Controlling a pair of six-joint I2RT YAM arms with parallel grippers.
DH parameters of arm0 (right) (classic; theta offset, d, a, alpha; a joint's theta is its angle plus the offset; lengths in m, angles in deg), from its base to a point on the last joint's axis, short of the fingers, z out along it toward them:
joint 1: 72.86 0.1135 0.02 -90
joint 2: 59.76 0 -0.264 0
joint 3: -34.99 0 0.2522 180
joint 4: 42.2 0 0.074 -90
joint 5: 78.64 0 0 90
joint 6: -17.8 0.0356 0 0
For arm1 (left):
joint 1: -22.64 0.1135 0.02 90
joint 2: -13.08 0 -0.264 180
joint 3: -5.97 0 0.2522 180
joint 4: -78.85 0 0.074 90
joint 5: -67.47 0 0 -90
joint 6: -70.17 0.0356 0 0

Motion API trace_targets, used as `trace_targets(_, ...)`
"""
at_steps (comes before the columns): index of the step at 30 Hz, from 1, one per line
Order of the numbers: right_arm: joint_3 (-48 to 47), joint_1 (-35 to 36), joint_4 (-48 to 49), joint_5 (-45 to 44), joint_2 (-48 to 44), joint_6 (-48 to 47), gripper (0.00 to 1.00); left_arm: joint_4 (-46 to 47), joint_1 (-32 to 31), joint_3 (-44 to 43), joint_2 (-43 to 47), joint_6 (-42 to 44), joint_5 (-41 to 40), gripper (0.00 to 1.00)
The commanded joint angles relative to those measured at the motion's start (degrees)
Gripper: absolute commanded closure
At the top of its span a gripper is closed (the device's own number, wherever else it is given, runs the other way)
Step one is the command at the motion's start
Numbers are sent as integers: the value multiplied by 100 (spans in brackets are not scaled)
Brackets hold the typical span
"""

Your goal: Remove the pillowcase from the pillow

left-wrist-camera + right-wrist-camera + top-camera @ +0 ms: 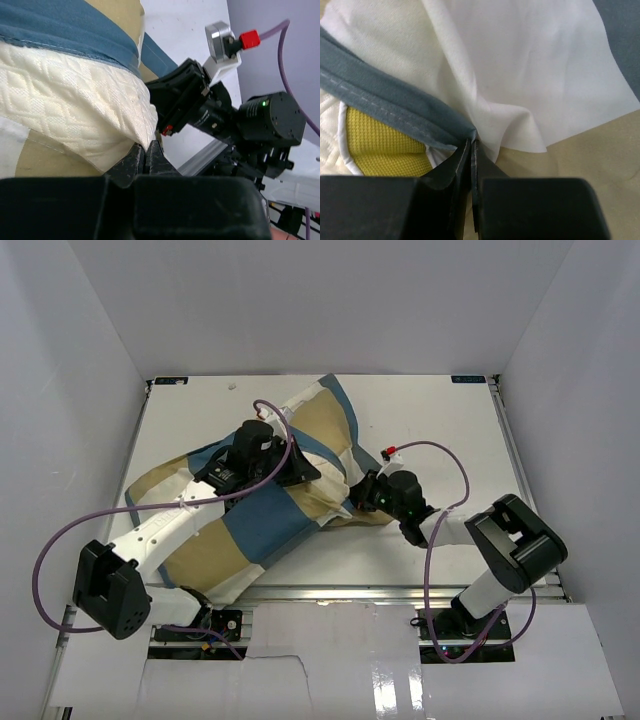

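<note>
From above, the checked pillowcase [270, 525] lies slantwise on the white counter [430, 420], running from the near left toward the far middle, with plain white walls [300, 300] around. The left arm [170, 525] stretches over the cloth and hides its middle. The right arm [500, 540] reaches in from the right to the cloth's right edge.

In the left wrist view, the left gripper [148, 150] is pressed together on the corner of the cream pillow [75, 110], which pokes out below a blue band of pillowcase. The right arm's black wrist stands just beyond, a red-capped plug [249, 39] above it.

In the right wrist view, the right gripper [471, 145] is pinching the blue hem [385, 97] of the pillowcase, where white cloth bunches. A yellow mark [380, 145] shows just left, under the hem.
</note>
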Motion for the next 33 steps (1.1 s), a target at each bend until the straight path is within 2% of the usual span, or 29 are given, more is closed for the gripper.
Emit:
trace_targets(1, 274, 210, -134, -400, 367, 238, 92, 1304, -67, -814, 265, -255, -32, 100)
trace_targets(7, 142, 711, -55, -480, 868, 494, 92, 1568, -76, -885, 186, -98, -700, 100)
trace_targets(8, 134, 755, -28, -506, 929, 502, 92, 1559, -85, -876, 160, -19, -1084, 100)
trace_targets(11, 396, 905, 191, -909, 764, 415, 92, 1147, -94, -955, -130, 376, -1631, 100)
trace_targets(17, 494, 1037, 60, -726, 220, -252, 92, 1453, -85, -420, -271, 492, -1528, 100)
trace_targets(19, 468, 1037, -219, -839, -10, -446, 84, 1524, -85, -236, -280, 492, -1344, 100)
trace_targets(20, 433, 1037, -352, -857, -263, -682, 72, 1533, -85, -182, -262, 500, -1256, 100)
trace_targets(23, 318, 1037, -904, -884, -816, -1017, 52, 1524, -94, 29, -149, 562, -1097, 100)
trace_targets(27, 362, 1028, -1214, -762, -1460, -1447, 49, 1445, -85, 187, -16, 650, -1132, 100)
trace_targets(29, 345, 1028, -1215, -244, -1566, -1554, 49, 1462, -85, 257, -7, 633, -1141, 100)
trace_targets(33, 362, 1055, -1136, 153, -1689, -1598, 49, 1489, -85, 240, -113, 571, -1018, 100)
